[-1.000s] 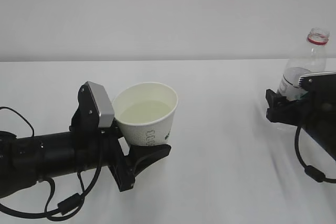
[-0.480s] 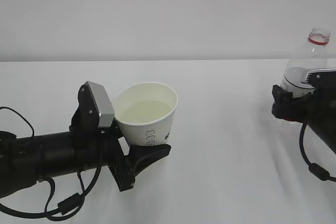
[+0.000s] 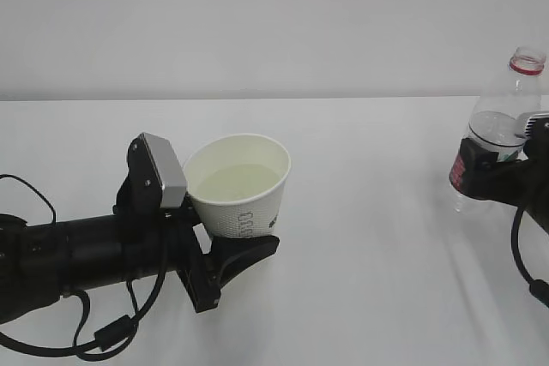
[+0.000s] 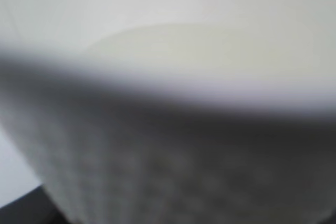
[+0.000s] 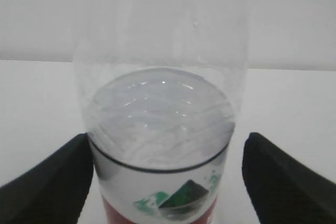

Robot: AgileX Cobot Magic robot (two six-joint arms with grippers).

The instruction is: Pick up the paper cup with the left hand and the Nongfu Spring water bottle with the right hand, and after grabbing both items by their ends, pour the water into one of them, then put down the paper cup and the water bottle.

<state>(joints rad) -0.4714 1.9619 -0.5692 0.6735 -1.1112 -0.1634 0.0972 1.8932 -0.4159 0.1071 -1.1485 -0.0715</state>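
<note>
Only tapered paper cup point(image 3: 242, 188), ribbed clear bottle point(image 3: 497, 130)

A big white table point(image 3: 360, 297) fills the lower part of the exterior view. Behind it stands a plain pale grey wall point(image 3: 274, 23). Table and wall meet in a straight line across the picture. The light is soft and even, with faint shadows on the table
</note>
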